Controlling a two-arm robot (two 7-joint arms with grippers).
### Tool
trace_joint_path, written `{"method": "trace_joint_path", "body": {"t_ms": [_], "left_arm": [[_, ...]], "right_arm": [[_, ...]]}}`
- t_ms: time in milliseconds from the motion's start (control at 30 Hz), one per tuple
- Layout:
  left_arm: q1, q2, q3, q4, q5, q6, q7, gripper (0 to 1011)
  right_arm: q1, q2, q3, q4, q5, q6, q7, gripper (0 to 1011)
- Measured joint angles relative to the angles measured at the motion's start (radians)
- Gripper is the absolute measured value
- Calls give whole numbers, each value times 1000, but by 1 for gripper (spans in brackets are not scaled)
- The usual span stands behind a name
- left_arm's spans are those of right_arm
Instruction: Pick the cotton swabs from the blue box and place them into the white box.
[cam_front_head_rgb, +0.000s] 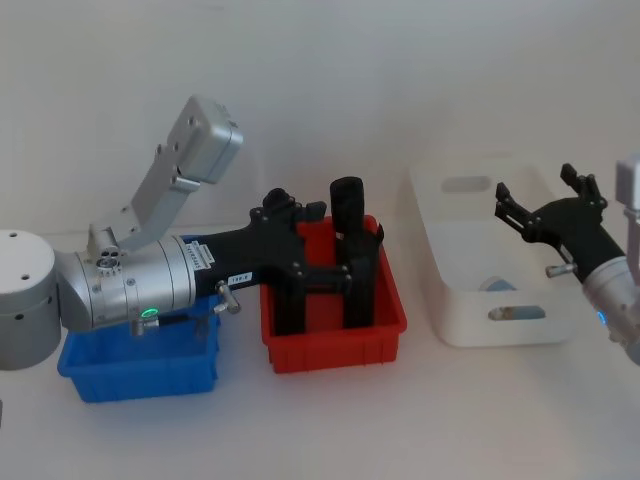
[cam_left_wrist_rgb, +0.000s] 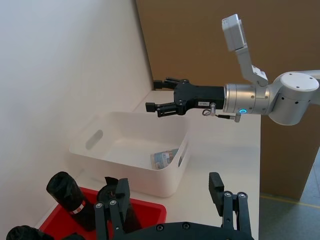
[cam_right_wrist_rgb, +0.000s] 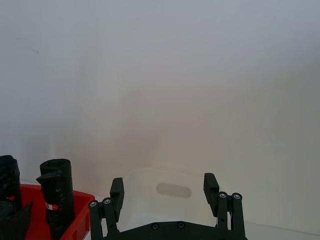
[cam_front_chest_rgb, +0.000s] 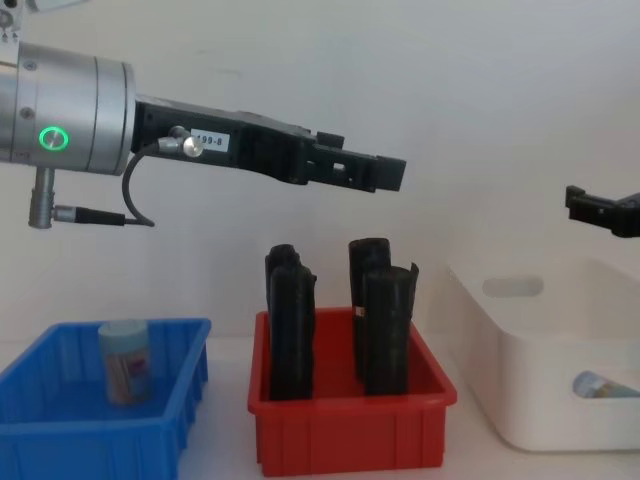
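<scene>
One jar of cotton swabs stands upright in the blue box at the table's left. Another jar lies on its side in the white box, and it also shows low in the white box as the jar. My left gripper hangs open and empty high over the red box, to the right of the blue box. Above the white box, my right gripper is open with nothing between its fingers. Its own camera looks past the right gripper at the box's far rim.
A red box with several upright black rolled tubes sits between the blue and white boxes. A wall stands close behind the table. Bare tabletop runs along the front of all three boxes.
</scene>
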Motion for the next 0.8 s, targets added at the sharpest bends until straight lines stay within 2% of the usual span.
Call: {"method": "trace_joint_path", "body": {"t_ms": [100,300,567,800], "left_arm": [[0,0,0,0,0,0,0,1004],[0,0,0,0,0,0,0,1004],[4,0,2,0,1,-5,14,1004],[31,-2,13,-4,8,-37,88,1004]], "right_arm": [[-44,16,6,-69,4,-3,-18,1002],[-99,35,13,-157,11,-8,-43,1002],[-111,36,12,-169,14,-1,-43,1002],[-158,42,7,-224,25,31,-43,1002]]}}
